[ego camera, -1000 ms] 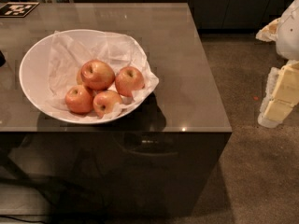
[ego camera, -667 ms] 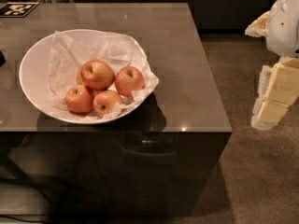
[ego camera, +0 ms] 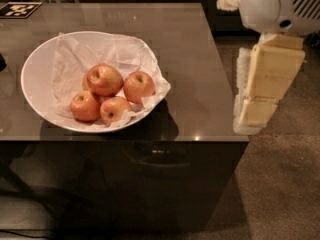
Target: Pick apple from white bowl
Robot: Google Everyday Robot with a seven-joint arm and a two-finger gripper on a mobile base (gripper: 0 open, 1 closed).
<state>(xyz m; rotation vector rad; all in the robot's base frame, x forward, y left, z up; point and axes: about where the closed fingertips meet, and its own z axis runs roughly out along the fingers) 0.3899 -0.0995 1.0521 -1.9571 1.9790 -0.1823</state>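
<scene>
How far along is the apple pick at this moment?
Nothing done yet: the apple lies in the white bowl among three others. In hand: the gripper hangs beyond the right edge of the table, away from the bowl. Left: reach over, grasp the apple, lift it out.

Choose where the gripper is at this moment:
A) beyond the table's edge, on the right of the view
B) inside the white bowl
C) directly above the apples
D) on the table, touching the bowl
A: the gripper hangs past the table edge, over the floor, well apart from the white bowl and the apple.
</scene>
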